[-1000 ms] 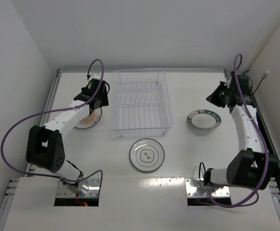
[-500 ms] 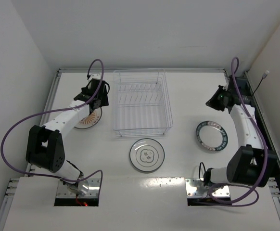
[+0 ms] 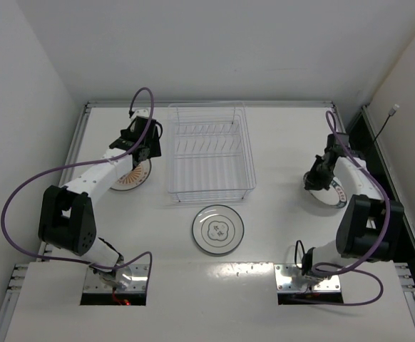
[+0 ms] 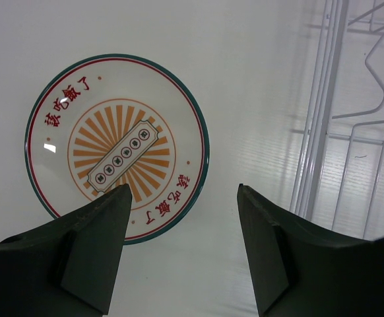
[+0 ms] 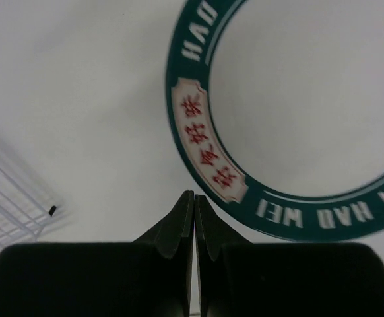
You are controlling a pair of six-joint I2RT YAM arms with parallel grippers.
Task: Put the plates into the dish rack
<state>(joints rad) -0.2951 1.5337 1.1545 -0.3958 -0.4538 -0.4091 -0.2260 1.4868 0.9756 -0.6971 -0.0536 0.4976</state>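
Note:
The dish rack [image 3: 248, 187] of thin silver wire stands at the table's middle back, and its wires [image 4: 324, 132] show at the right of the left wrist view. The orange-striped plate [image 4: 116, 146] lies flat left of it [image 3: 128, 179]. My left gripper [image 4: 183, 191] hovers open over the plate's right edge and the bare table beside it [image 3: 145, 151]. The grey-ringed plate [image 3: 217, 229] lies in front of the rack. The dark-rimmed plate [image 5: 205, 142] lies at the right, partly under my right arm [image 3: 336, 199]. My right gripper [image 5: 194, 195] is shut and empty just off its rim [image 3: 314, 182].
White walls close in the table on three sides. A raised metal edge runs along the back and sides [image 3: 83, 135]. A corner of the rack [image 5: 17, 205] shows at the left of the right wrist view. Both arm bases sit at the near edge.
The dark-rimmed plate has shifted right and nearer, ending tilted. My right arm has swung down and nearer over it, gripper shut throughout. The left arm has not moved.

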